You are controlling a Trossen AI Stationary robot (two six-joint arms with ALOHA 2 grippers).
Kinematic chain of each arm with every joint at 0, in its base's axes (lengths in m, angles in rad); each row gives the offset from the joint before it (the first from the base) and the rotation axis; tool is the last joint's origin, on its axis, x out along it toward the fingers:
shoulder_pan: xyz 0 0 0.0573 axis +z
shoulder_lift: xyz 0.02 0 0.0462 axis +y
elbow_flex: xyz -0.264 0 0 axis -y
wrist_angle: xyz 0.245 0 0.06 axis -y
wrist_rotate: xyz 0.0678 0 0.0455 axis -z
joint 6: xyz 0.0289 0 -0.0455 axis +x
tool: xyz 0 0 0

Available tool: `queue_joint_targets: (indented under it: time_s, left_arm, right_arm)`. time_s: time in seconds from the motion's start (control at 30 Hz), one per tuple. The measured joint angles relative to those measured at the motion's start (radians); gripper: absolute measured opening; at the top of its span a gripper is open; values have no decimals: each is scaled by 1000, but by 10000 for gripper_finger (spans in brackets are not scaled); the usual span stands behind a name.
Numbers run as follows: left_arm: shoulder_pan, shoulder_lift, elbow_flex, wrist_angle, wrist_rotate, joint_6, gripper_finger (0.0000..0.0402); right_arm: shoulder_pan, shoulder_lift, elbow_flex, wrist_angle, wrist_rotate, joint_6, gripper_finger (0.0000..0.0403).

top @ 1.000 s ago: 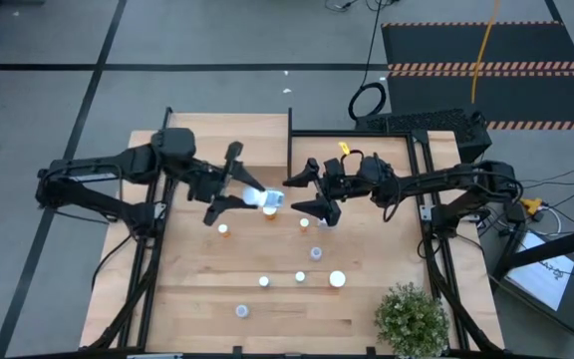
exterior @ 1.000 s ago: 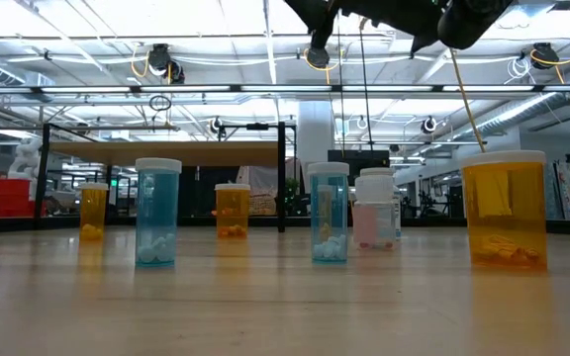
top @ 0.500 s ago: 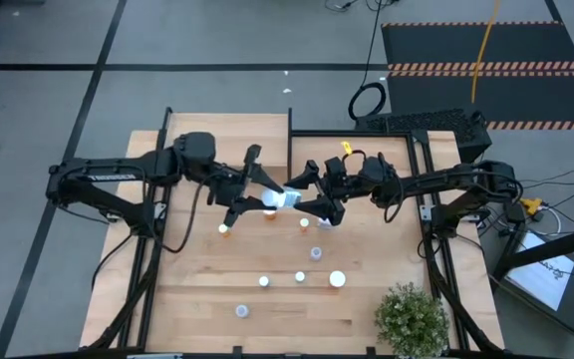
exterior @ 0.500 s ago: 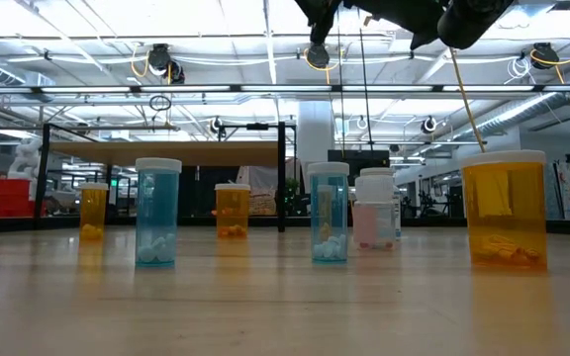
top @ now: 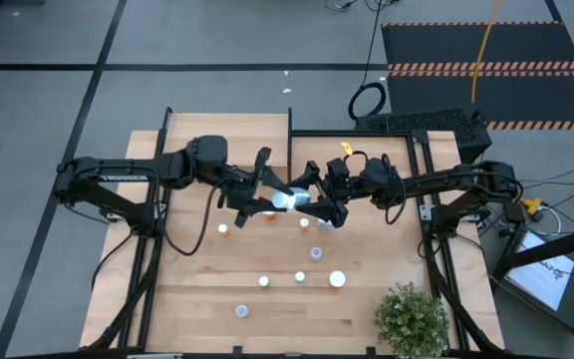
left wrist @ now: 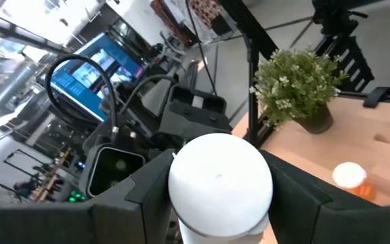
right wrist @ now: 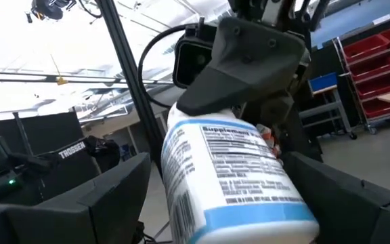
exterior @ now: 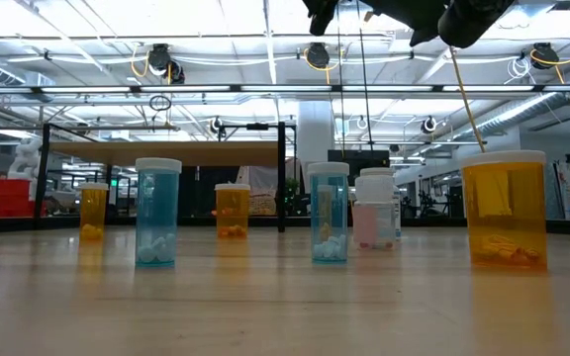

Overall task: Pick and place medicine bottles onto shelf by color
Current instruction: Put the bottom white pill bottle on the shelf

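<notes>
Moved: white bottle [top: 285, 199] now sits farther toward the right arm than a second ago, carried above mid-table.
Left gripper [top: 267, 196]: clamped on that bottle.
Right gripper [top: 317, 198]: jaws spread, flanking the bottle, apparently not touching.
Right wrist only: printed label.
Low view: blue and amber bottles [exterior: 157, 212] standing on the table [exterior: 265, 307].

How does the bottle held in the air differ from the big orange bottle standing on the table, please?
The white bottle has an opaque body with a printed label; the orange bottle is see-through, pills visible. The white bottle is gripped by the left pincer above the table; the orange bottle stands upright on it. Both have white caps.
</notes>
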Motion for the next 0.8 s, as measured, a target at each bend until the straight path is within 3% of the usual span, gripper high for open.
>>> queue_joint_targets:
  time_s: [0.17,0.5,0.8]
  left_arm:
    - [0,0,0,8,-3,12,195]
    - [0,0,0,-5,-42,65,195]
    - [-1,-2,1,-8,-98,38,195]
  right_arm:
    - [0,0,0,1,0,-23,317]
    - [0,0,0,10,1,-52,232]
    - [-1,-1,0,16,6,-48,248]
